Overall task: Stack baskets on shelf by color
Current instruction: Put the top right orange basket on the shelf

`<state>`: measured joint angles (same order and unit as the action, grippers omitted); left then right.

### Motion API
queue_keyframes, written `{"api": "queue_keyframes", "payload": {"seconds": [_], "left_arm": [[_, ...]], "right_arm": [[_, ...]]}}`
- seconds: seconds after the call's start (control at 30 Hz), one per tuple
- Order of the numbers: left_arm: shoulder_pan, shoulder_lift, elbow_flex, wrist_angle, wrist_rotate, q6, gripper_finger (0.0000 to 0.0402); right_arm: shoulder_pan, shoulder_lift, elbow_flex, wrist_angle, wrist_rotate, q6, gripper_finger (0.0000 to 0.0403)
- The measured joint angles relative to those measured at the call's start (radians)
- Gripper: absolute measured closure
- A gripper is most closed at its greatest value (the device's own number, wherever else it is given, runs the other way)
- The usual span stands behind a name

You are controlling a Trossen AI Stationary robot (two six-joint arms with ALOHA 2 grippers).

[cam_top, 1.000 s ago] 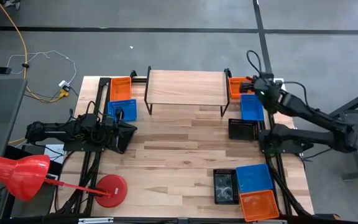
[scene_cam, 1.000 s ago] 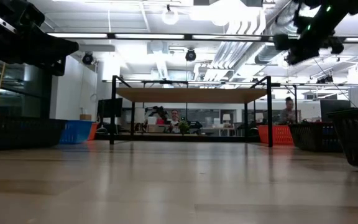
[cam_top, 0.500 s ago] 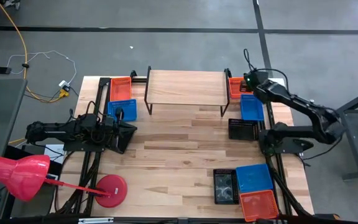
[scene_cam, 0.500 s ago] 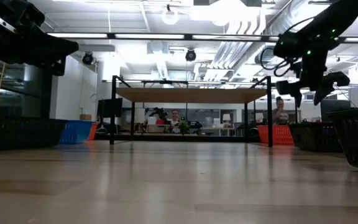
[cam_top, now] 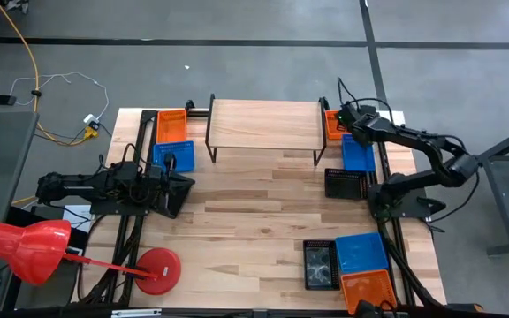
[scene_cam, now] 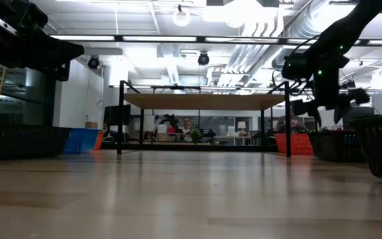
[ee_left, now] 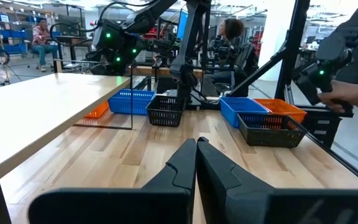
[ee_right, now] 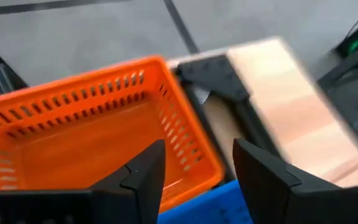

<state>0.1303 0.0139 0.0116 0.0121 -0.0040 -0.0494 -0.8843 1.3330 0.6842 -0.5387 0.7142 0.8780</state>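
The shelf point(cam_top: 263, 124) stands at the table's far middle with nothing on it. My right gripper point(ee_right: 197, 180) hovers open over the orange basket point(cam_top: 332, 124) at the shelf's right end. Its two fingers stand on either side of that basket's side wall point(ee_right: 188, 140), and I see no touch. A blue basket point(cam_top: 358, 152) and a black basket point(cam_top: 345, 183) lie just nearer on the table. My left gripper point(cam_top: 186, 184) waits shut at the table's left, beside a blue basket point(cam_top: 173, 155) and an orange basket point(cam_top: 171, 125).
A black basket point(cam_top: 321, 263), a blue basket point(cam_top: 360, 252) and an orange basket point(cam_top: 368, 290) lie at the near right corner. A red lamp base point(cam_top: 155, 269) stands at the near left. A person's hand point(ee_left: 347, 99) shows beyond the table's right side.
My right gripper has come down over the orange basket at the shelf's right end. No basket has moved.
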Motion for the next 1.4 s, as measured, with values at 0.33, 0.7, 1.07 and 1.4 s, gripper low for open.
{"api": "queue_keyframes", "payload": {"seconds": [0.33,0.7,1.07,1.4], "left_arm": [[0.000,0.000,0.000,0.000,-0.004,0.000,0.0401],[0.000,0.000,0.000,0.000,-0.004,0.000,0.0401],[0.000,0.000,0.000,0.000,-0.004,0.000,0.0401],[0.000,0.000,0.000,0.000,-0.004,0.000,0.0401]], "right_arm": [[0.001,0.041,0.000,0.056,0.008,0.118,0.0233],[0.017,0.109,0.000,-0.004,0.065,0.442,0.0234],[0.036,0.108,0.000,-0.022,0.177,0.423,0.0234],[-0.006,0.108,0.000,-0.045,0.135,0.362,0.0234]]}}
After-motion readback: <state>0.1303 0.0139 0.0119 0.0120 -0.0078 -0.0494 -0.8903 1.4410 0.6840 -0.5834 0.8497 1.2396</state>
